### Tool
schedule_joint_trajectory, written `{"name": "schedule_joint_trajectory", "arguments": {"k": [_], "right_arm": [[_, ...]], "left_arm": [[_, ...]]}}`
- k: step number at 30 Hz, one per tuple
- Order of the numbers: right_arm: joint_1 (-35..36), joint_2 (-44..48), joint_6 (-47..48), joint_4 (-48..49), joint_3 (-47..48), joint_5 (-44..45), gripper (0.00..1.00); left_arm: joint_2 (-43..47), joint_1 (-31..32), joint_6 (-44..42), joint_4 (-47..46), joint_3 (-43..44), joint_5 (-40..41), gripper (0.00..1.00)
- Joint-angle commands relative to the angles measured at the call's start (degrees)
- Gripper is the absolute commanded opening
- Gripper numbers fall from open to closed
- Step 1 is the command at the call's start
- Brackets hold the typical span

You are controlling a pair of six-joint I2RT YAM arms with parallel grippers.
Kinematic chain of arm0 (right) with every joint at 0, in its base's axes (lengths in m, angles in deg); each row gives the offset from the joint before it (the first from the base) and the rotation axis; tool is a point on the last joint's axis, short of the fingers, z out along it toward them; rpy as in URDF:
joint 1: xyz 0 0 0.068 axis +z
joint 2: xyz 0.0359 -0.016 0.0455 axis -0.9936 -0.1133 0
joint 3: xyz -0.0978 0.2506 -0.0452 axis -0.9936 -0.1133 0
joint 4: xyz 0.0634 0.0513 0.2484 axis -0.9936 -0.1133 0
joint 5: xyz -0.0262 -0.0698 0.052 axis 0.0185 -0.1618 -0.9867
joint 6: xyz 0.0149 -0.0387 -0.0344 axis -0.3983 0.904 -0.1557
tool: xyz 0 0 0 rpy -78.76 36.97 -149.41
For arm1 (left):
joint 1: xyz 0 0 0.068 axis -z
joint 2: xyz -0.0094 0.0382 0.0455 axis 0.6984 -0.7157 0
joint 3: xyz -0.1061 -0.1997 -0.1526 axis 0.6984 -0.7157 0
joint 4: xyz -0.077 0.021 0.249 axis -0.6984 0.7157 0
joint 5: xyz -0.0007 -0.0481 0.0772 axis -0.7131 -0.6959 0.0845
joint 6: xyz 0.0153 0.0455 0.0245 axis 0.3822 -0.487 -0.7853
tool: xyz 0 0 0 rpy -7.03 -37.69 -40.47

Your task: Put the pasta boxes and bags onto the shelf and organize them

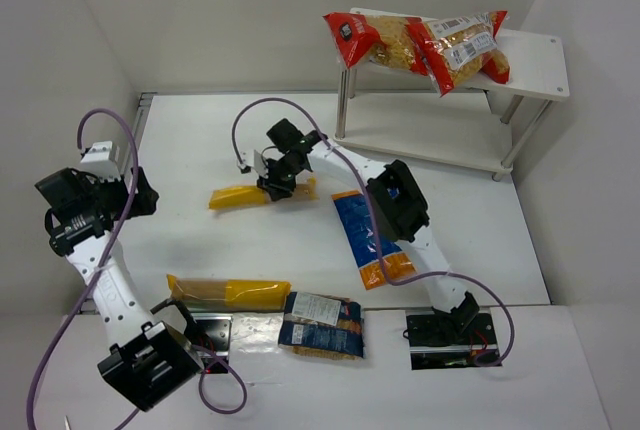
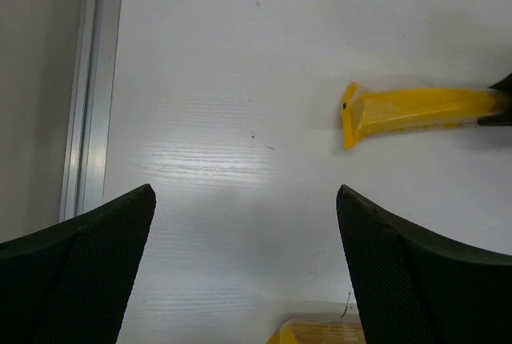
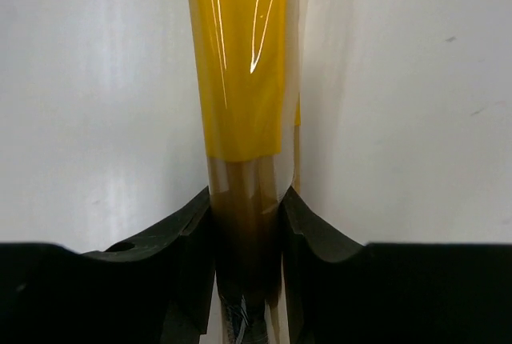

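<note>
My right gripper is shut on the right end of a long yellow spaghetti pack lying on the table's middle left. In the right wrist view the gripper pinches the clear end of that pack. My left gripper is open and empty above the table's left side; its view shows the gripped pack ahead on the right. A second yellow pack and a small dark-blue pack lie near the front. A blue-and-orange bag lies in the centre. Two clear red-ended bags rest on the white shelf.
The shelf's lower tier is bare. White walls enclose the table on the left, back and right. A metal rail runs along the left wall. The tip of the second yellow pack shows between my left fingers.
</note>
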Motion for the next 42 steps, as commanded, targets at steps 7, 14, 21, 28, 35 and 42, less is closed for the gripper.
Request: {"name": "schedule_joint_trajectory", "arguments": {"k": [7,14,21,28,35,42], "right_arm": [[-2.87,23.95,-11.14,-3.61,-17.25,-11.82,0.00],[-6.74,37.65,-15.71,-0.09,-30.43,-12.35,0.00],[-11.66,48.21,-18.78,2.02,-39.67,-8.40,0.00],[-17.46,58.50,-23.70,4.83,-48.36,-0.23,0.00],[-21.60,68.43,-28.45,8.61,-53.73,10.57,0.00],[-23.79,75.39,-31.80,9.75,-58.83,25.00,0.00]], "left_arm": [[3.35,-0.42,-0.91,-0.46,-0.21,-1.90,0.99],[3.88,-0.42,-0.91,-0.99,-0.21,-1.90,0.99],[4.41,-0.42,-0.91,-0.99,-0.74,-1.90,0.99],[4.94,-0.42,-0.91,-0.99,-0.74,-1.90,0.99],[5.47,-0.42,-0.91,-1.52,-0.74,-1.90,0.99],[5.99,-0.42,-0.38,-2.04,-0.74,-1.37,0.99]]}}
